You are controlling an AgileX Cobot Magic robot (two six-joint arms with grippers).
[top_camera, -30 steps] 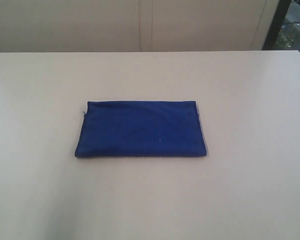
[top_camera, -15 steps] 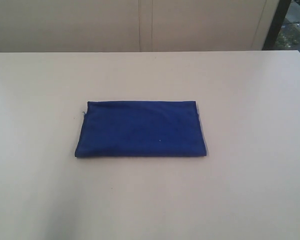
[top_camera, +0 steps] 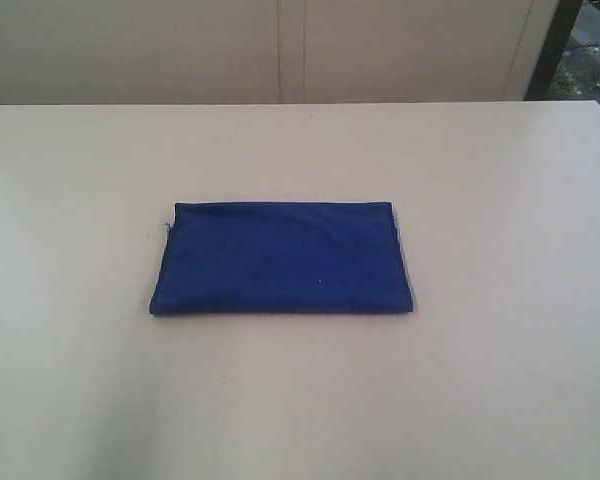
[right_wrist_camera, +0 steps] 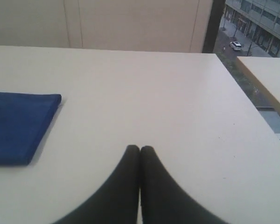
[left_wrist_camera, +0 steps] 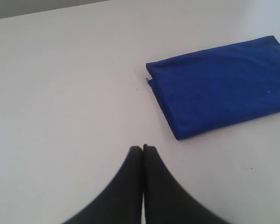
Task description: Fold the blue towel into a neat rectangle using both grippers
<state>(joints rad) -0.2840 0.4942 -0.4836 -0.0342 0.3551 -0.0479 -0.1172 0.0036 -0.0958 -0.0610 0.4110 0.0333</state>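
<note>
Two empty pincers, left gripper [left_wrist_camera: 143,148] and right gripper [right_wrist_camera: 140,148], jaws pressed together, sit apart from the blue towel [top_camera: 282,258]. It lies flat mid-table [top_camera: 500,380], long axis 9-to-3 o'clock in the exterior view. The left gripper seems nearer, though depth is unclear.

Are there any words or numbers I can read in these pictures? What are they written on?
None can be read.
The blue towel is plain.
The table bears no print.
The left gripper and right gripper show no lettering here.
Any signs on the buildings outside are too small to tell.
</note>
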